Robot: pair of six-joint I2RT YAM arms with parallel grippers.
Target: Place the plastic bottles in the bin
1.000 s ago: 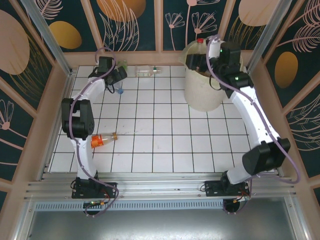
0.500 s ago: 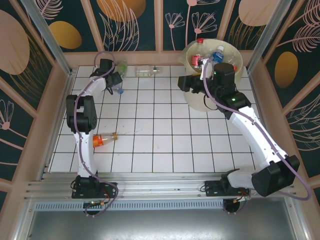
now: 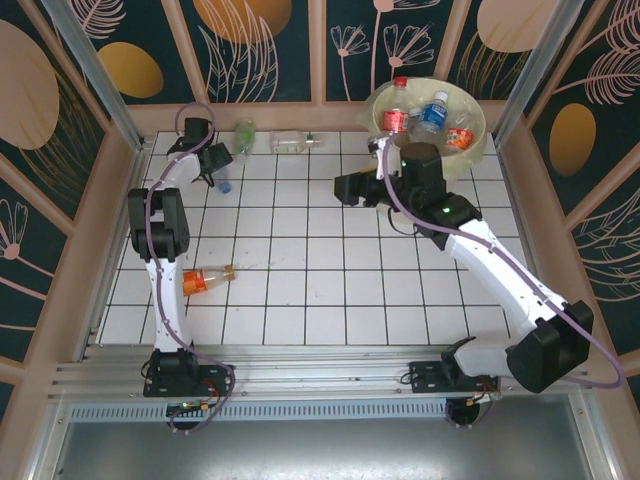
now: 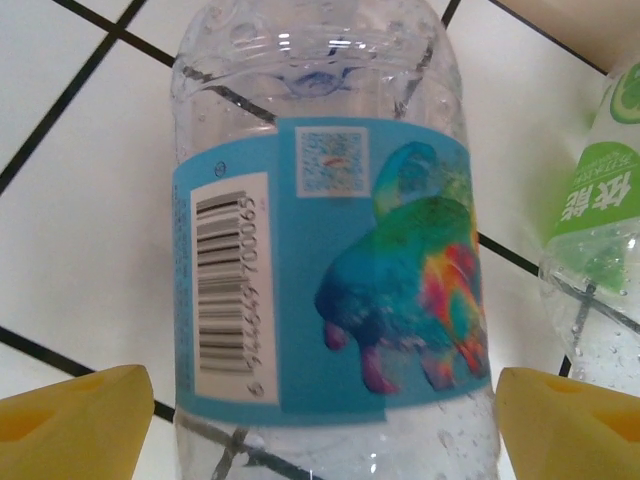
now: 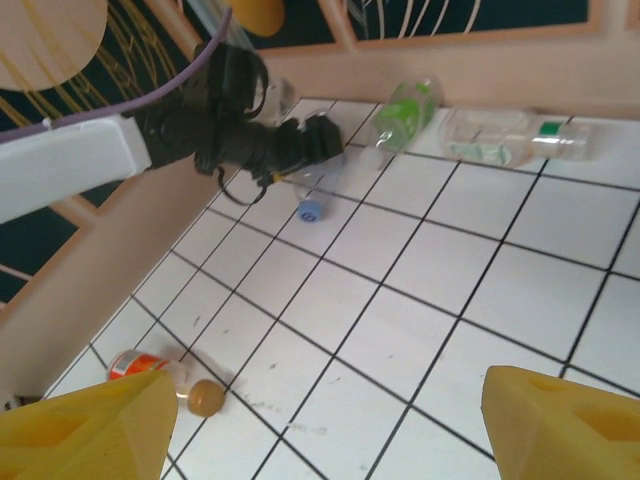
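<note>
Nearest us, our right gripper (image 5: 325, 425) hangs mid-table, fingers spread and empty. Farther back, our left gripper (image 4: 320, 425) straddles the blue-labelled bottle (image 4: 330, 270), jaws apart either side of its body, long axis crossing the gap; the bin (image 3: 481, 122) stands far right.

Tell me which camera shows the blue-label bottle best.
The left wrist view: the blue-label bottle sits close up between the open jaws, barcode and label art readable. The top external view shows it tiny near the far-left corner; the right wrist view shows mostly its blue cap.
</note>
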